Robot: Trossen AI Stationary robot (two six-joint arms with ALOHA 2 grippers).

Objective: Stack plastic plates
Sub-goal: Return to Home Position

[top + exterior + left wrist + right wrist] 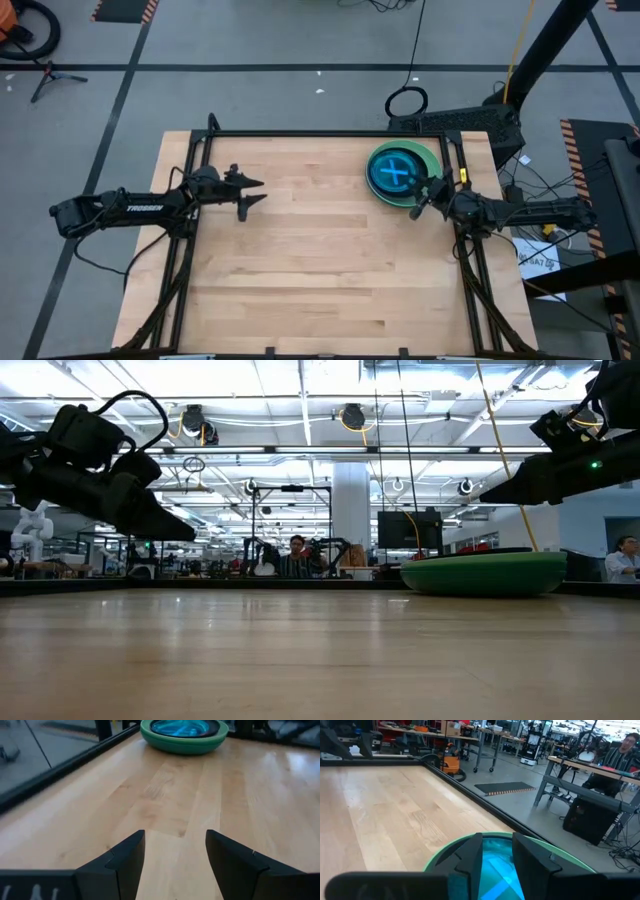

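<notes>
Plastic plates [400, 172] lie in one stack on the counter [300, 260], close to its far right corner, beside the black frame rail. Each plate is round, so the stack has no long axis. It lies flat with faces up and is not tilted. A cyan-blue plate [393, 172] is on top with a dark rim showing around it. The wide mint green plate [435, 163] at the bottom juts out past the ones above. From counter height, the stack [485, 573] reads as a low green mound. The right claw [422, 195] hangs over the stack's near right edge, raised clear of it. Its fingers [470, 862] stand a narrow gap apart and hold nothing, and blue plate shows between them. The left claw [255, 192] is well apart from the stack, above the counter's left side and pointing across toward the plates. Its fingers [127, 857] are spread wide and empty, above bare wood. Beyond the counter, in the room, a person [297, 555] sits at a workstation.
</notes>
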